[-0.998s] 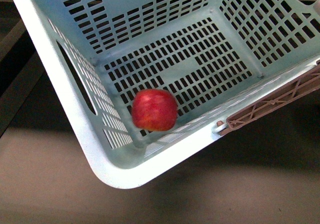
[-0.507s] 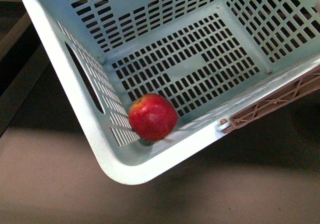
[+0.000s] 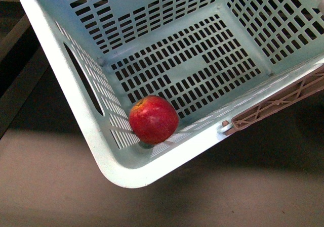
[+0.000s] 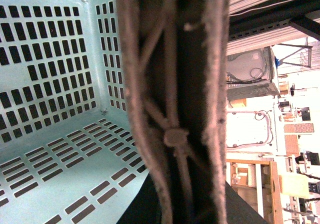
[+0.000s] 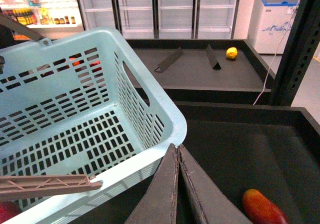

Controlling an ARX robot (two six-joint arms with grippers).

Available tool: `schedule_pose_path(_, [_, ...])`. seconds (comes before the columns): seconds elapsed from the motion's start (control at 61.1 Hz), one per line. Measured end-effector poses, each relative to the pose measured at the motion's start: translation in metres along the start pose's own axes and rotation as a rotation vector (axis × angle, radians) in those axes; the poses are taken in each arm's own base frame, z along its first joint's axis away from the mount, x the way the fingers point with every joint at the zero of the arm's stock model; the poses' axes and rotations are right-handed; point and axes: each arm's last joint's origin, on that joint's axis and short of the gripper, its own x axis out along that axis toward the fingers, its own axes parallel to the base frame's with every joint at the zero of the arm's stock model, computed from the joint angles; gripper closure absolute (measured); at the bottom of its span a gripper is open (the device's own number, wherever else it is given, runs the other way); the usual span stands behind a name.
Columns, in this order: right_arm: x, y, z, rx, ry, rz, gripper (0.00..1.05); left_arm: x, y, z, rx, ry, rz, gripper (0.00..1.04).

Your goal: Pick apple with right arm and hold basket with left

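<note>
Left tool hidden behind blurred handle [image 4: 172, 99], cannot tell its grip, apple [image 3: 153, 119] in basket [image 3: 131, 169] corner, right tool [image 5: 177, 151] pressed together, empty, tips just beside basket rim

The basket [image 3: 167, 159] is smooth moulded plastic with a soft sheen. Its handle [image 3: 283, 100] is a duller, matt plastic lattice. The apple [image 3: 153, 120] inside the basket has glossy, smooth skin. The bench [image 3: 228, 196] beneath the basket looks matt and even.
</note>
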Motion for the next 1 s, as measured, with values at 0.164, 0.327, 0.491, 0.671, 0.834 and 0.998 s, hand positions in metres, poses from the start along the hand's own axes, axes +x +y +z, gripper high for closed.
schedule_pose_path(0.164, [-0.003,0.0,0.0,0.0,0.0,0.0,1.03,0.0,0.0,0.0,0.0,-0.001,0.0,0.99])
schedule_pose_path(0.327, [-0.01,0.0,-0.004,0.0,0.03,0.004,1.03,0.0,0.0,0.0,0.0,0.0,0.0,0.99])
schedule_pose_path(0.491, [-0.016,0.0,-0.003,-0.001,0.008,0.0,1.03,0.0,0.0,0.0,-0.001,0.001,0.0,0.99])
schedule_pose_path(0.671, [-0.016,0.0,-0.003,-0.002,0.006,0.0,0.98,0.0,0.0,0.0,0.0,-0.001,0.001,0.99])
schedule_pose_path(0.834, [-0.016,0.0,-0.003,-0.002,0.006,0.0,0.68,0.0,0.0,0.0,-0.001,0.0,0.0,0.99])
schedule_pose_path(0.998, [-0.016,0.0,-0.003,-0.002,0.006,0.0,0.4,0.0,0.0,0.0,0.0,0.0,0.001,0.99])
